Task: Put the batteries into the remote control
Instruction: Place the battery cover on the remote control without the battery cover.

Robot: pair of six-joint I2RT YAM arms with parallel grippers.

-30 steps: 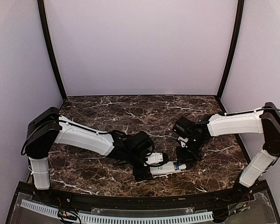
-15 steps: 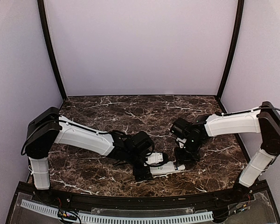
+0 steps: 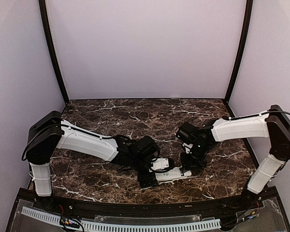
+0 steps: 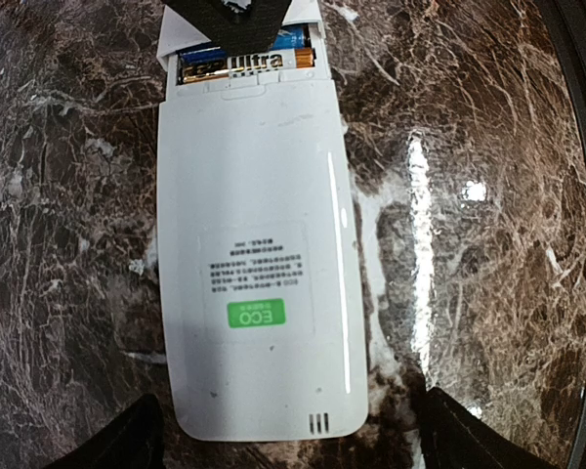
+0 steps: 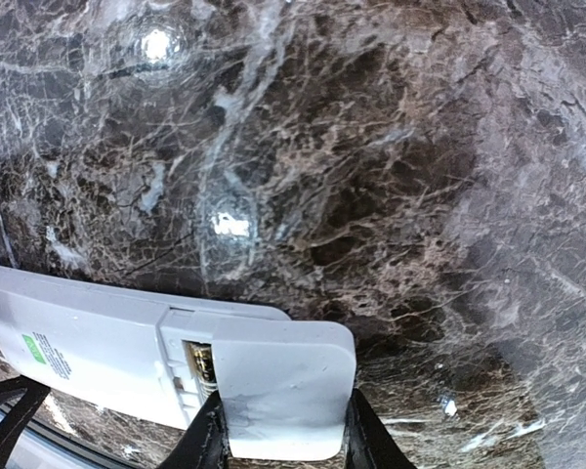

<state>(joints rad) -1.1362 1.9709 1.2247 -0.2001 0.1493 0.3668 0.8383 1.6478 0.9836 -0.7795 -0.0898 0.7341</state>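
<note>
White oblong plastic remote control: lies back upward on the brown marble table. A blue cylindrical battery sits in its open end compartment. Left gripper: fingers apart, straddling the remote's opposite end. Right gripper: clamped on a plain white plastic cover over the compartment.

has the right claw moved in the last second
Yes: the right claw, gripping the cover, shifted slightly left toward the remote control, which stayed put.

cover in right gripper blocks remote control bay
</note>
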